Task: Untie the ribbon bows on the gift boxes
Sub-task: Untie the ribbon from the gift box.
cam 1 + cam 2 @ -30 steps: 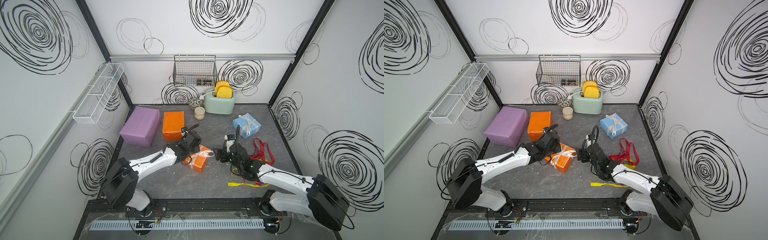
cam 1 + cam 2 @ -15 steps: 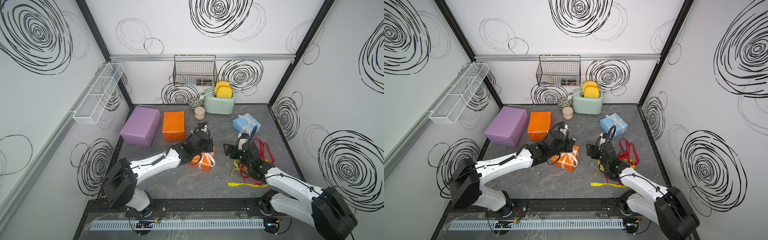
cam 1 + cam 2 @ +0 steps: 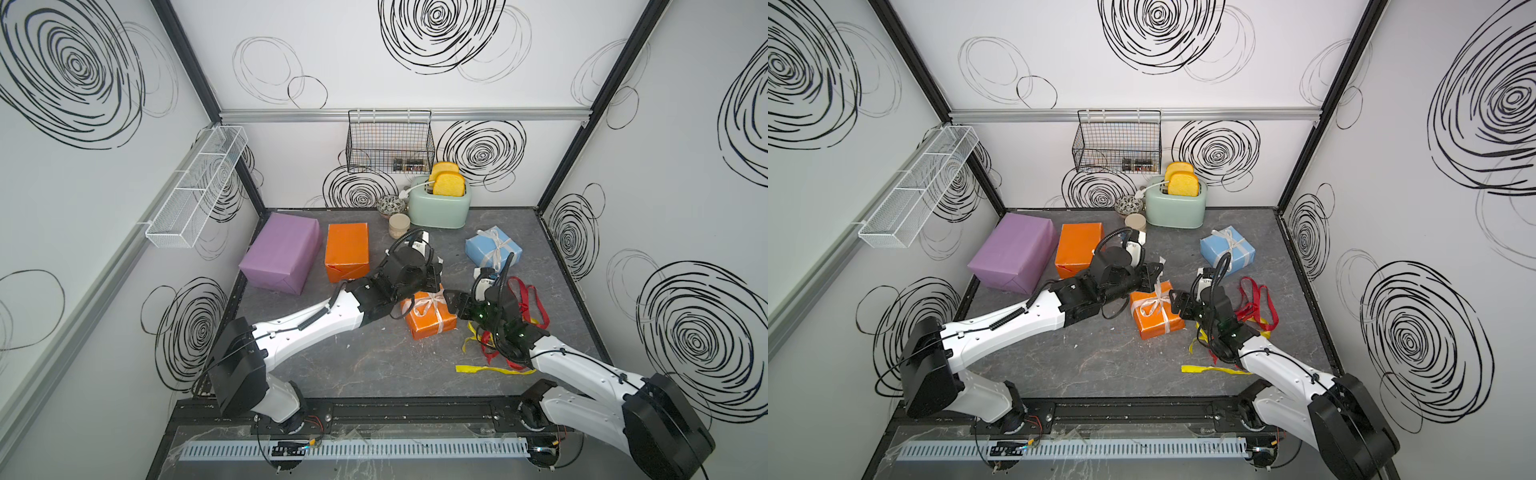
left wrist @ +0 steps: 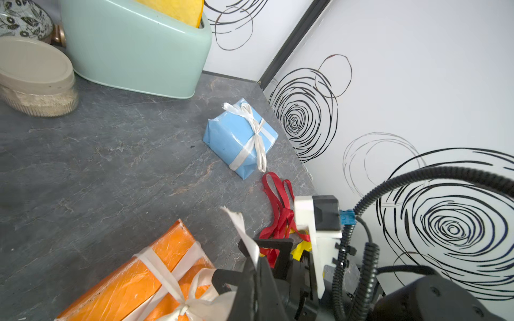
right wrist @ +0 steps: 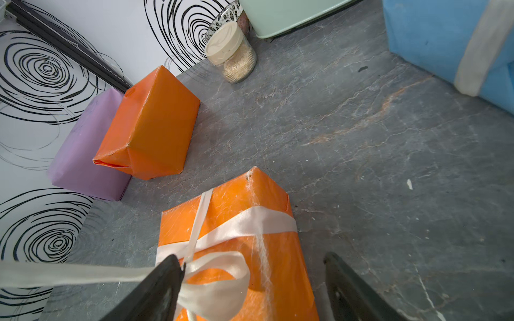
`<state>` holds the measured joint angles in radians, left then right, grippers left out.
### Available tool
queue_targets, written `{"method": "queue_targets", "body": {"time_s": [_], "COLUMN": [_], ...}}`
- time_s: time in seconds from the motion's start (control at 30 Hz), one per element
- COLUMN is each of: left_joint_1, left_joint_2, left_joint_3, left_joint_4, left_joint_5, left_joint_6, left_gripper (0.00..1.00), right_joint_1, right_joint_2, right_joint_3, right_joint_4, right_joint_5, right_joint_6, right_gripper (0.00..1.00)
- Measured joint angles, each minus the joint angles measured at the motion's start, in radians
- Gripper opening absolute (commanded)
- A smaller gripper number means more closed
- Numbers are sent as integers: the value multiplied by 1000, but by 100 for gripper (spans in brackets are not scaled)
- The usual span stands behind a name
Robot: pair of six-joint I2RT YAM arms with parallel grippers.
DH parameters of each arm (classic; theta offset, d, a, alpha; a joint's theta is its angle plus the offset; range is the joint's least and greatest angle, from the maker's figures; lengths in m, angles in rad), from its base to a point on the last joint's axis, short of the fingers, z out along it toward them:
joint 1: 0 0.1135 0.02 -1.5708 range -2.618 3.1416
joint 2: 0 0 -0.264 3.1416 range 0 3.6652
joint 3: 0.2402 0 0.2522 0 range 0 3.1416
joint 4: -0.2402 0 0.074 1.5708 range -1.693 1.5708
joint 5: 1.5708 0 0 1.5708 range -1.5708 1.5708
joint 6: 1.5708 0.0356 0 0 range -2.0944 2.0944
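Dragged rightward, small orange box [image 3: 432, 322] trails my left gripper [image 3: 1154, 273], clamped on ribbon [image 5: 69, 273]; open right gripper [image 3: 455, 305] should pin it.

The left gripper [image 4: 254, 266], black jaws pinched on a frayed tail of the white satin ribbon [image 4: 242, 230] tied round the small orange paper-wrapped box [image 4: 125, 286] at its nine o'clock, faces a light-blue ribbon-tied box [image 4: 228, 133] at twelve, a loose red ribbon [image 4: 278, 200] at one and a mint-green toaster [image 4: 133, 47] at eleven.
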<state>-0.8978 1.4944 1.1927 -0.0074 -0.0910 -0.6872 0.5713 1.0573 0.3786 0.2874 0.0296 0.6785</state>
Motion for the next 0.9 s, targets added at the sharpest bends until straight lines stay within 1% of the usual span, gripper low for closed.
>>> {"method": "queue_targets", "body": {"time_s": [0.23, 0.37, 0.63, 0.9], "left_joint_1": [7, 14, 36, 37], "left_joint_2": [-2, -13, -87, -120], "left_joint_3": [49, 101, 182, 263], "left_joint_4": [-63, -123, -208, -233], "left_joint_5": [-31, -74, -148, -198], "left_joint_6": [32, 55, 96, 131], "left_gripper": [0, 0, 0, 0], "right_joint_1": [-5, -7, -10, -10], "right_joint_2": [2, 19, 115, 165], "right_joint_3": [0, 0, 26, 48], "right_joint_4": [0, 0, -10, -16], "right_joint_5": [1, -2, -38, -66], "right_joint_6": [10, 13, 14, 14], "right_gripper": [84, 84, 83, 82]}}
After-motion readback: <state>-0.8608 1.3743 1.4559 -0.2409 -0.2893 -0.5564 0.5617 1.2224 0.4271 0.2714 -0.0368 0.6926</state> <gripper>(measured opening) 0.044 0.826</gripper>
